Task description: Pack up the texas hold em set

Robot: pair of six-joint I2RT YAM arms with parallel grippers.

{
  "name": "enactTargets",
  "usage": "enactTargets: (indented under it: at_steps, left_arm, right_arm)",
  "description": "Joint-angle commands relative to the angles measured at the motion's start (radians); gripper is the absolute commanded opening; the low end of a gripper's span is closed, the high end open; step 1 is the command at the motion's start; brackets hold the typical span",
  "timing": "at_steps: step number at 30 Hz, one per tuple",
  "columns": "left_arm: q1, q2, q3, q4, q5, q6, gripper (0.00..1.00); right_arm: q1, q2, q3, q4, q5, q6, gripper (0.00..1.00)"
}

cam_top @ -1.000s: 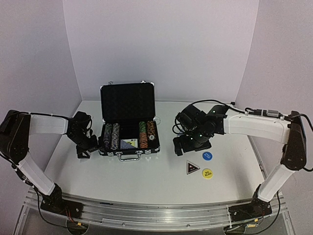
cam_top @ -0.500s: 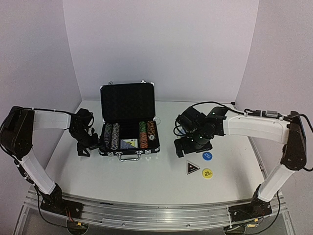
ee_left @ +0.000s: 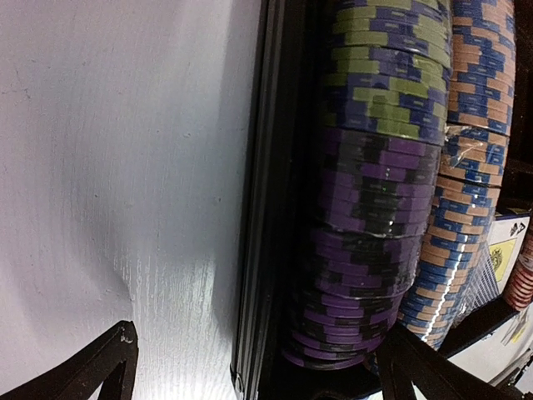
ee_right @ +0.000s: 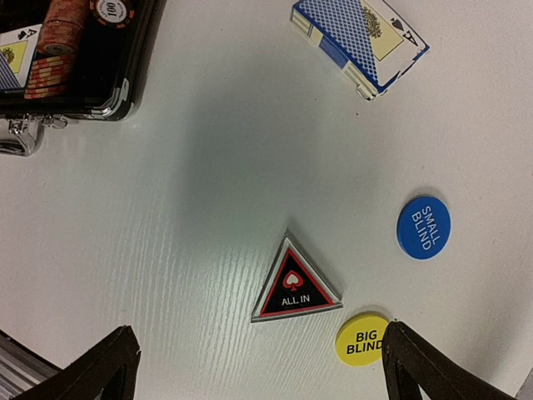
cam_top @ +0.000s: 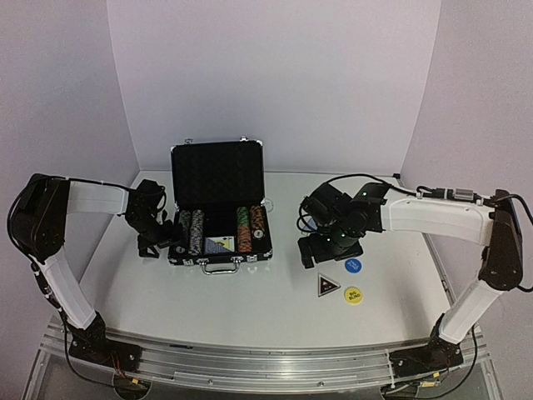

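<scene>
The black silver-trimmed case (cam_top: 218,250) lies open with its lid upright. It holds rows of striped chips (cam_top: 192,232) and a blue card deck (cam_top: 220,245). My left gripper (cam_top: 161,239) is open at the case's left side. In the left wrist view (ee_left: 266,375) its fingers straddle the case wall (ee_left: 254,250) and the purple chips (ee_left: 366,250). My right gripper (cam_top: 326,250) is open and empty above the table. The right wrist view (ee_right: 262,358) shows the black triangular marker (ee_right: 296,285), the blue button (ee_right: 423,227), the yellow button (ee_right: 363,337) and a second blue deck (ee_right: 360,37) lying loose.
In the top view the marker (cam_top: 327,287), blue button (cam_top: 352,266) and yellow button (cam_top: 354,295) lie right of the case's handle (cam_top: 219,268). The case's front right corner (ee_right: 83,75) shows in the right wrist view. White walls stand at the back and sides.
My left gripper has moved right and slightly back, up to the case's left side. The right arm has barely moved.
</scene>
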Motion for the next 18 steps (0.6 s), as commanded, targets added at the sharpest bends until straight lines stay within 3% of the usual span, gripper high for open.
enactTargets:
  at_steps: [1,11,18]
  left_arm:
    - [0.011,0.014,0.040,0.042,-0.039,0.028,1.00]
    - [0.010,-0.087,-0.007,0.040,0.098,0.078,1.00]
    - [0.011,-0.137,0.000,0.024,0.104,0.078,1.00]
  right_arm:
    - [-0.003,-0.035,0.002,0.000,0.013,0.006,0.98]
    - [-0.004,-0.034,-0.005,0.000,0.005,0.004,0.98]
    - [-0.004,-0.043,-0.003,0.002,-0.001,-0.007,0.98]
